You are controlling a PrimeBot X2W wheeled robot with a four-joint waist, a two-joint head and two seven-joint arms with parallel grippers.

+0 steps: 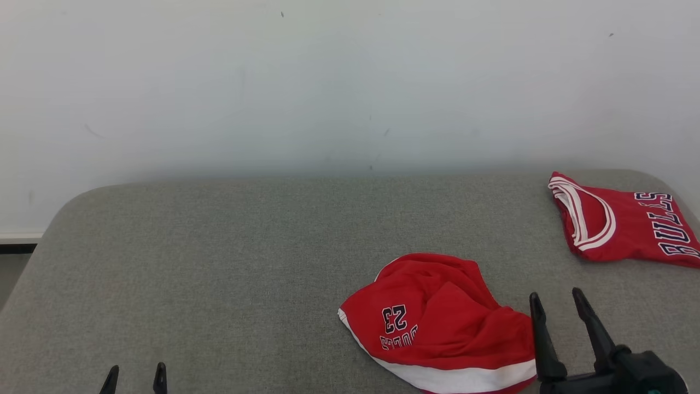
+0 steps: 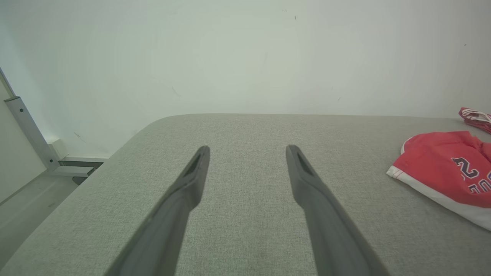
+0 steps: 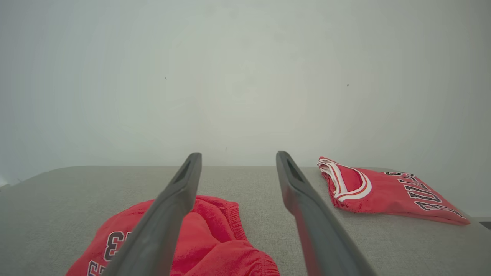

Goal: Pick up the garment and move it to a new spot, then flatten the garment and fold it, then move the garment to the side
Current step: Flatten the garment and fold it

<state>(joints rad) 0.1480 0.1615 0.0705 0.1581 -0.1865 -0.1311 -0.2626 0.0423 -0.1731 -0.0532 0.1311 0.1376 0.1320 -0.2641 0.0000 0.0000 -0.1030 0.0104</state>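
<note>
Red shorts [image 1: 437, 323] with a white hem band and the number 23 lie crumpled on the grey table, right of centre near the front edge. They also appear as red shorts [image 2: 445, 168] at the right of the left wrist view and as red shorts [image 3: 207, 237] low in the right wrist view. My right gripper [image 1: 558, 298] stands open just right of the shorts, nothing between its fingers. My left gripper [image 1: 135, 373] is open at the lower left, far from the cloth, over bare table.
A folded red jersey [image 1: 623, 221] with white trim and BULLS lettering lies at the table's back right corner, folded red jersey [image 3: 383, 189]. The grey padded table [image 1: 219, 262] meets a white wall behind. A metal frame [image 2: 27, 130] and floor lie beyond the table's left edge.
</note>
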